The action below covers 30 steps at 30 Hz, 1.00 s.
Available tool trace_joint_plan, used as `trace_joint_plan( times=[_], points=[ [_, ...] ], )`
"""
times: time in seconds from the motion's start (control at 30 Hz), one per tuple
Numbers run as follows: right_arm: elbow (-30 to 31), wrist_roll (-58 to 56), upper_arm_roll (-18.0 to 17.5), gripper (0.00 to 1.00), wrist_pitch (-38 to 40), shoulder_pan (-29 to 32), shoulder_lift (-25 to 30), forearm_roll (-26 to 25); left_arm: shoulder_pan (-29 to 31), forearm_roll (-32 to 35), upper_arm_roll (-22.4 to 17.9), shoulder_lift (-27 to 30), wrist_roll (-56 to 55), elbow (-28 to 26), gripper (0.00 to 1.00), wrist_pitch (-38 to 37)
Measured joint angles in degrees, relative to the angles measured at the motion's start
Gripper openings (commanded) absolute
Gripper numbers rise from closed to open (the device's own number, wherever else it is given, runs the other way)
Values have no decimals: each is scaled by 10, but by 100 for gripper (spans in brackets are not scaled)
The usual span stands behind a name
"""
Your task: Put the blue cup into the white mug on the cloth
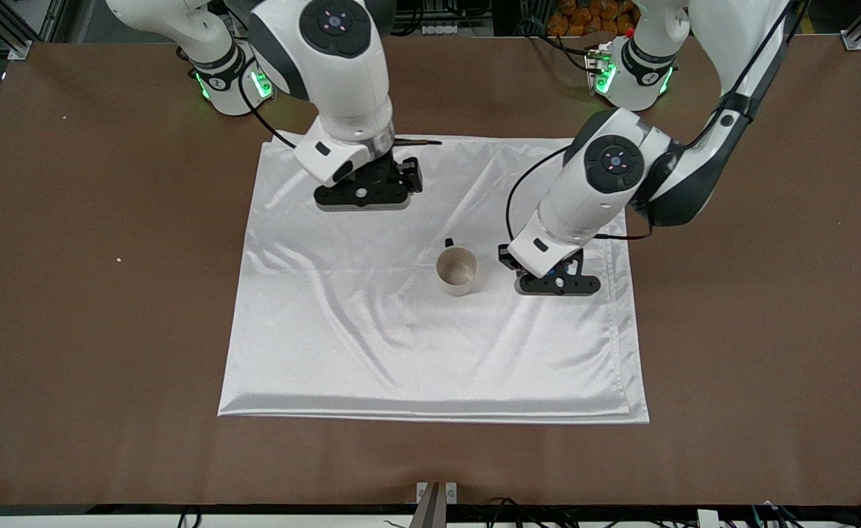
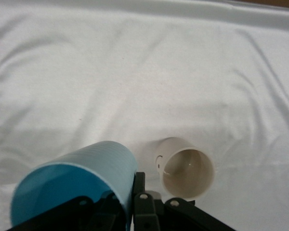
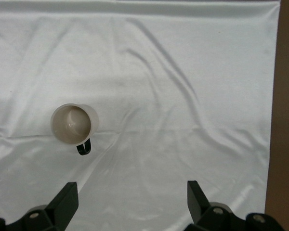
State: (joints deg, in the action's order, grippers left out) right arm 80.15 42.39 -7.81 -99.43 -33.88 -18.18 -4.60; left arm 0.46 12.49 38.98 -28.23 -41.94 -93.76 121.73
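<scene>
Brown table [image 1: 71,293], bearing cloth [image 1: 372,352] spread flat with soft creases; landmark taken as white mug [image 1: 458,270].

White mug: upright on cloth, mouth open upward, black handle pointing away from front camera. Bare cloth all round it.

Blue cup [image 2: 77,185]: clamped in left gripper [image 1: 557,282], carried about upright, base down, bright blue mouth facing the wrist camera. Hidden under the wrist in the front view.

Left gripper: closed on the cup, well above the cloth just beside the mug, toward the left arm's end of the table. Clearly the nearer arm.

Right gripper [image 3: 132,202]: fingers spread wide, holding nothing, moving high over the cloth well apart from the mug.

Coming move, judged: short sideways carry to above the mug's mouth, cup kept base-down. Fit likely close; rim contact could tip the mug.
</scene>
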Motion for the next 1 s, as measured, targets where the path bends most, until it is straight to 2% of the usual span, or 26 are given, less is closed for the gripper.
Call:
trace_joint_plan(
  times=[0.17, 0.47, 0.77, 1.0],
  points=[
    [0, 0, 1, 100, 21, 28, 24, 0, -18, 10, 29, -43, -48, 22, 0, 0],
    [1, -52, 2, 100, 27, 78, 38, -1, -45, 16, 53, -96, -86, 42, 0, -2],
    [-6, -143, 2, 100, 67, 144, 58, -1, -58, 56, 57, -136, -101, 46, 0, 0],
    [-10, -173, 2, 100, 75, 189, 77, -1, -58, 66, 57, -153, -101, 57, 0, 7]
  ],
)
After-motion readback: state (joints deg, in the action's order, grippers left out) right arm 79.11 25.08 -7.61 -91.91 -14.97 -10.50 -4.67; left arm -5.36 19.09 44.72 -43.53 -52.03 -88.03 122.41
